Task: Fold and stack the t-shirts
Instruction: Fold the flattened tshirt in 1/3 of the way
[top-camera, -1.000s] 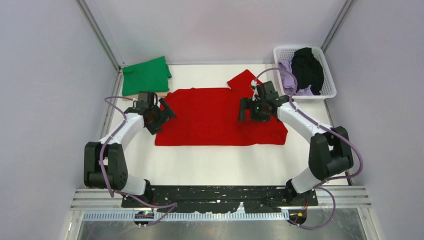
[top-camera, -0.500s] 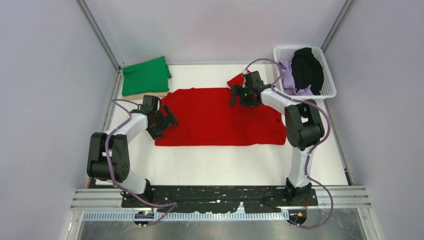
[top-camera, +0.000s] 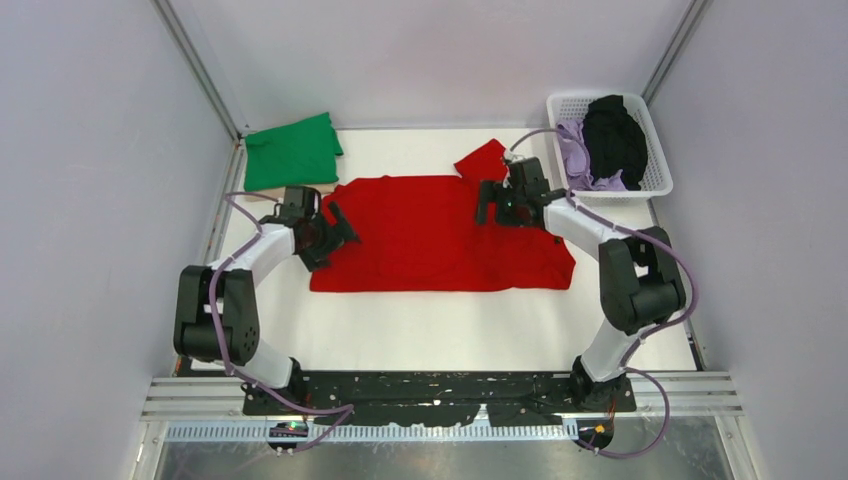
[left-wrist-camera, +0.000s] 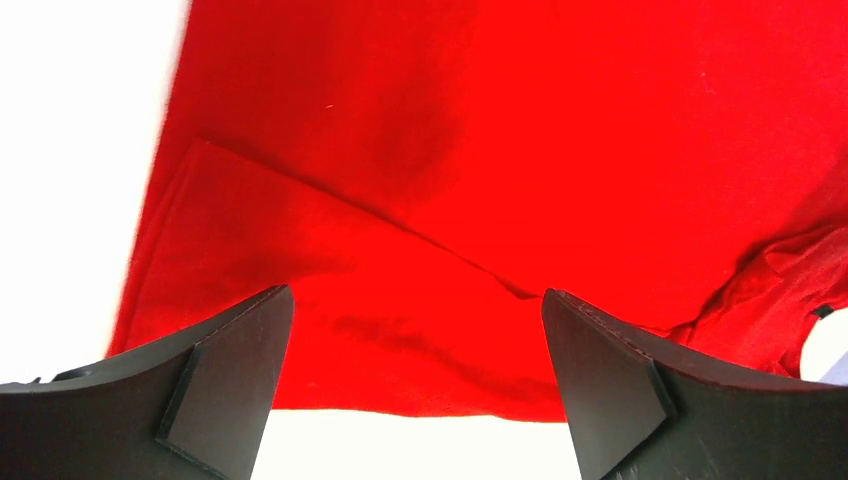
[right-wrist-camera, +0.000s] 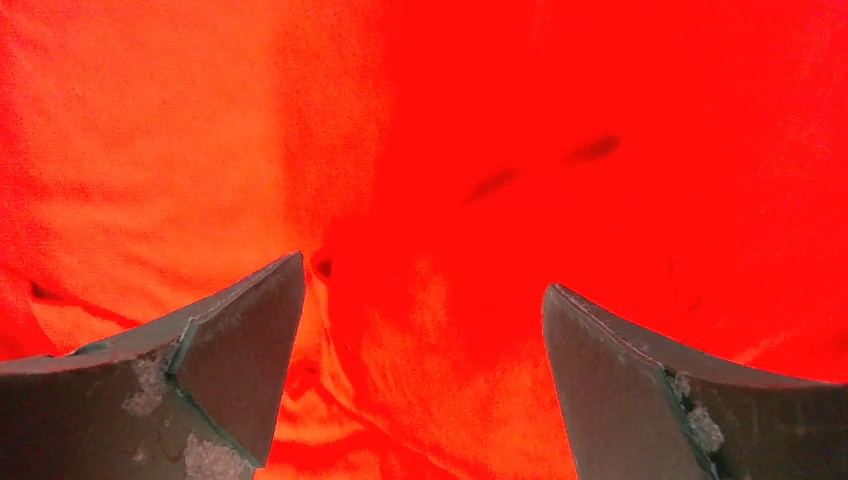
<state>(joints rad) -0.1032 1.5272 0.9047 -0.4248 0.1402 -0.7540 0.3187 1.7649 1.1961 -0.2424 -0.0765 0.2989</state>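
**Top external.** Red t-shirt (top-camera: 440, 235) is lying spread flat at table centre. Green t-shirt (top-camera: 292, 150) is sitting folded at 10 o'clock. White basket (top-camera: 655, 170) at 2 o'clock is holding a black garment (top-camera: 613, 135) and a lavender garment (top-camera: 572, 150). Left gripper (top-camera: 335, 235) is sitting over the red t-shirt's 9 o'clock edge, and right gripper (top-camera: 490, 205) over its 1 o'clock, beside the sleeve.

**Left wrist.** Fingers (left-wrist-camera: 230, 370) are standing wide apart over the creased red t-shirt, gripping nothing. White table (left-wrist-camera: 70, 150) is showing at 9 o'clock.

**Right wrist.** Fingers (right-wrist-camera: 240, 350) are standing apart, with the red t-shirt filling the view.
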